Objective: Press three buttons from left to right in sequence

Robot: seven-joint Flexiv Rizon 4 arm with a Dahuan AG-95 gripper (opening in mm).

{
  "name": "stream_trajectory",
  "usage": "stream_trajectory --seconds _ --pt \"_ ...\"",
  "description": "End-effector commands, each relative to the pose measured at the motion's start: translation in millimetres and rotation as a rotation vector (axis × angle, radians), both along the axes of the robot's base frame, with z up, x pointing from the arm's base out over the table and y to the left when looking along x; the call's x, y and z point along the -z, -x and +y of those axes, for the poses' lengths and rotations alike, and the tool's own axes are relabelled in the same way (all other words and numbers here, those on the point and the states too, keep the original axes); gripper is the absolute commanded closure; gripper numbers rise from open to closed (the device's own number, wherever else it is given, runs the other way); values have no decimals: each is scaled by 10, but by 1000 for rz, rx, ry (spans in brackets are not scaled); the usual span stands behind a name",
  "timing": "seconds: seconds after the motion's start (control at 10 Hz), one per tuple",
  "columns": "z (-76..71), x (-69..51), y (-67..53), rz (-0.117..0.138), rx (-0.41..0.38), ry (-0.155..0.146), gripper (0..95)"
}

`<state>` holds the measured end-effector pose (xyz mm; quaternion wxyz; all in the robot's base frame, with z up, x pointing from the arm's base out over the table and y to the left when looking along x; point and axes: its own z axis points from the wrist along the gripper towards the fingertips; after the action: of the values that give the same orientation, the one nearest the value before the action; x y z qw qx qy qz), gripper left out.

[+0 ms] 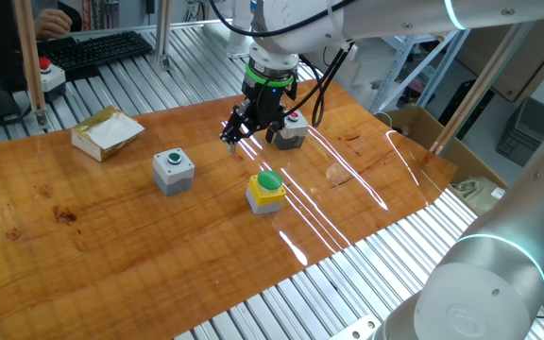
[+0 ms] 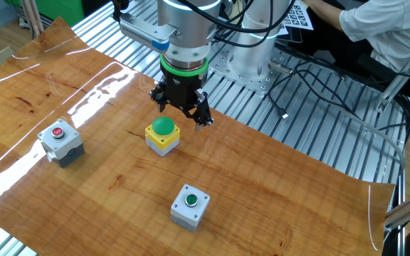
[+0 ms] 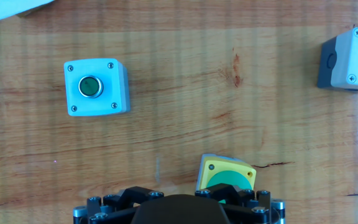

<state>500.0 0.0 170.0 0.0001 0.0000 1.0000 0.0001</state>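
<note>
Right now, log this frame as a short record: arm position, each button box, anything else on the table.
gripper: raised above the table, above and just behind the yellow box; fingers fully open
grey box with green button: leftmost in one fixed view, untouched
yellow box with green dome: middle, nothing on it
grey box with red button: right, behind the arm
open cardboard box: far left corner of the wooden tabletop
contact: none visible

This is a robotics lab. A wooden table point(image 1: 83, 236) stands on aluminium rails point(image 1: 319, 293). A keyboard point(image 1: 102, 49) and cables point(image 2: 319, 78) lie nearby.
</note>
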Motion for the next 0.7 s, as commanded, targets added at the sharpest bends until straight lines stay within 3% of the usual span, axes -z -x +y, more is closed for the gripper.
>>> stream_trajectory --seconds 0.1,0.2,0.7 --pt "0 0 0 0 0 0 0" --pt "0 1 1 44 31 8 950" --pt "2 4 4 44 31 8 950"
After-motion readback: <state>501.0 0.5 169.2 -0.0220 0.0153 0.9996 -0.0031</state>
